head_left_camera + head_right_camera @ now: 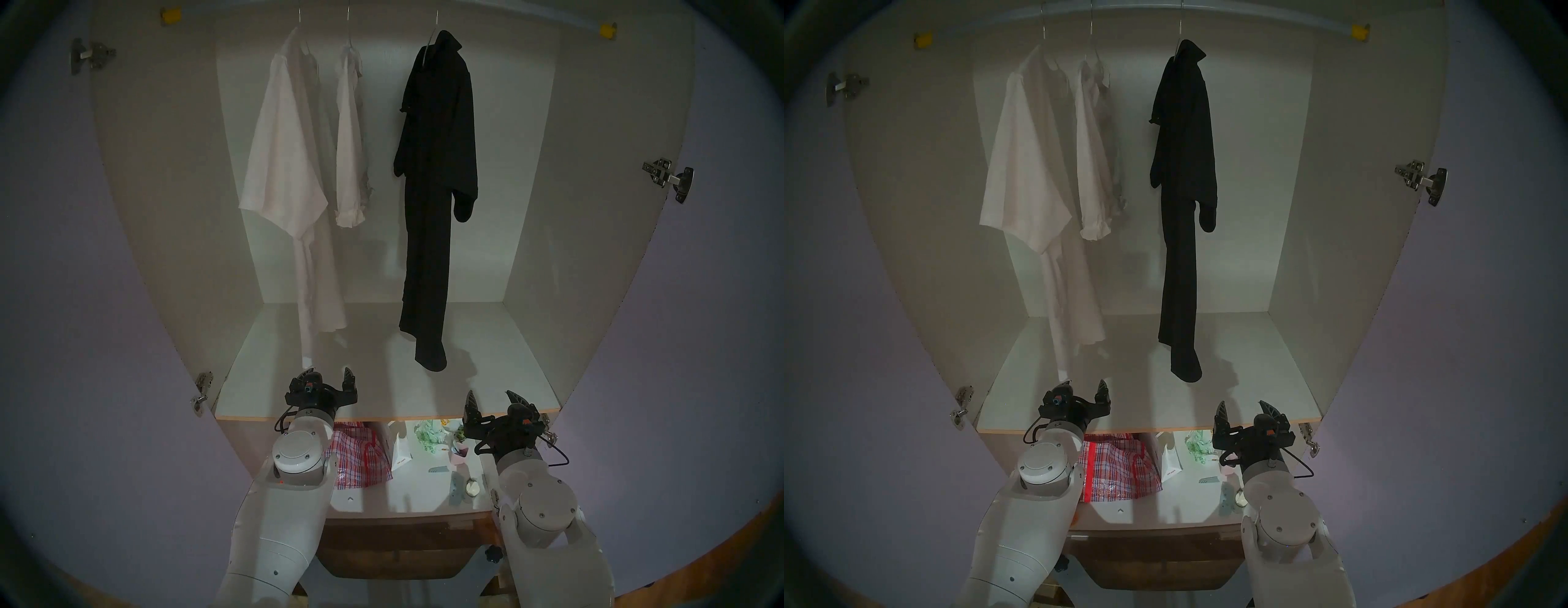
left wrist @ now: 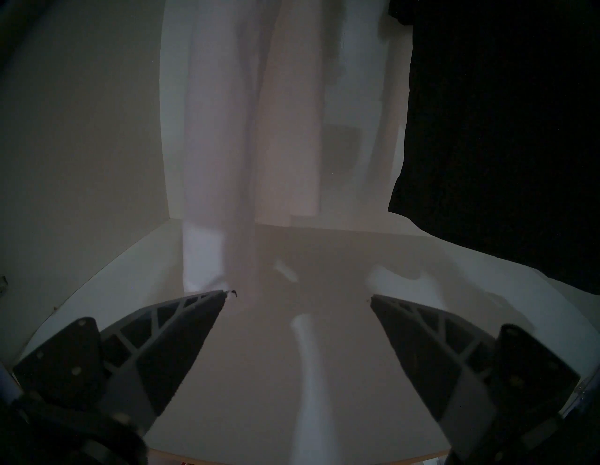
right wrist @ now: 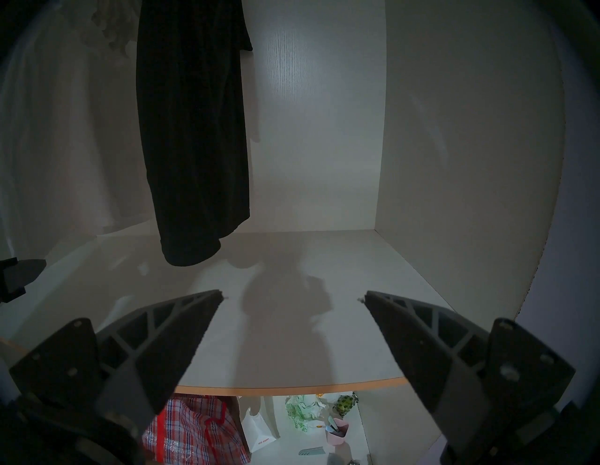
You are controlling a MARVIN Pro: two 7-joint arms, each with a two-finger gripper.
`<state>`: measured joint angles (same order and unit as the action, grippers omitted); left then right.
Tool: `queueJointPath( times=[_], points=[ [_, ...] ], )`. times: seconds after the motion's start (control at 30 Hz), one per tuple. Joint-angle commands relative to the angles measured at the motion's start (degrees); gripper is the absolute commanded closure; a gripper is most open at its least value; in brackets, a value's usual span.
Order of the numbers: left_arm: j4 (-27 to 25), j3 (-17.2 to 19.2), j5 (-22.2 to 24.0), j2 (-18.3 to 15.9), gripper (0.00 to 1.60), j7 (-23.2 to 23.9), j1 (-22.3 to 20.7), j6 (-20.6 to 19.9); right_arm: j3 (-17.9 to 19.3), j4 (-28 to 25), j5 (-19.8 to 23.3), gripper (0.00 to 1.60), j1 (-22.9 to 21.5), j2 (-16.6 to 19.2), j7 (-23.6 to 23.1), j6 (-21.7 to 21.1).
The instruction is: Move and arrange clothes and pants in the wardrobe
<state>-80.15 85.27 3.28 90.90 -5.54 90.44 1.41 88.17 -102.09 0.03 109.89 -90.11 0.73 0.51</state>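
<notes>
Both arms low at the shelf [image 1: 382,407] front edge, nothing grasped. Left gripper [image 1: 326,380] is spread wide, empty, over the front-left of the shelf, just below the shirt [image 1: 280,170] hem. Right gripper [image 1: 494,401] is also wide and empty, at the front-right edge, well apart from the black garment [image 1: 437,170].

All three clothes hang on the rail [image 1: 1272,17] in the wardrobe [image 1: 594,212]: shirt and blouse [image 1: 350,148] close together at left, black garment apart at centre. Right half of the rail is bare, so likely room to respace hangers there.

Plaid bag [image 1: 360,460] and clutter sit below the shelf.

Open, low posture reads as a ready pose; hangers are far above the grippers.
</notes>
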Motion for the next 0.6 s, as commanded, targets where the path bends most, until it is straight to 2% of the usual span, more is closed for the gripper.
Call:
queueJointPath(
  times=[0.0,0.1,0.23,0.33,0.37,0.4,0.43,0.47,0.5,0.57],
  points=[
    [0.4,0.5,-0.7,-0.8,0.0,-0.5,-0.9,1.7,-0.1,-1.4,0.1,0.0,-0.5,-0.2,0.0,0.2],
    [2.6,2.0,2.5,-1.6,0.0,1.9,-2.0,1.5,0.0,-1.4,0.1,0.0,-0.5,-0.2,0.0,0.2],
    [4.0,1.3,1.8,-2.5,0.0,3.2,-2.1,6.0,0.0,-1.3,0.1,0.0,-0.5,-0.2,0.0,0.2],
    [4.4,0.1,-1.7,-2.6,0.0,0.3,-1.8,10.8,0.0,-1.3,0.1,0.0,-0.5,-0.2,0.0,0.3],
    [4.4,0.1,-1.7,-2.6,0.0,0.3,-1.8,10.8,0.0,-1.3,0.1,0.0,-0.5,-0.2,0.0,0.3],
    [4.6,-0.6,-4.1,-2.4,0.0,-1.5,-1.7,13.9,0.0,-1.3,0.1,0.0,-0.5,-0.2,0.0,0.3],
    [4.8,-1.3,-6.1,-2.5,0.0,-3.0,-1.8,15.2,0.0,-1.3,0.1,0.0,-0.5,-0.2,0.0,0.3],
    [4.8,-1.3,-6.1,-2.5,0.0,-3.0,-1.8,15.2,0.0,-1.3,0.1,0.0,-0.5,-0.2,0.0,0.3],
    [6.2,-2.8,-11.5,-2.9,0.0,-7.1,-2.3,18.5,0.0,-1.3,0.1,0.0,-0.5,-0.2,0.0,0.3],
    [7.6,-3.6,-16.9,-2.7,0.0,-11.4,-2.9,19.5,0.0,-1.3,0.1,0.0,-0.5,-0.2,0.0,0.3]
  ],
)
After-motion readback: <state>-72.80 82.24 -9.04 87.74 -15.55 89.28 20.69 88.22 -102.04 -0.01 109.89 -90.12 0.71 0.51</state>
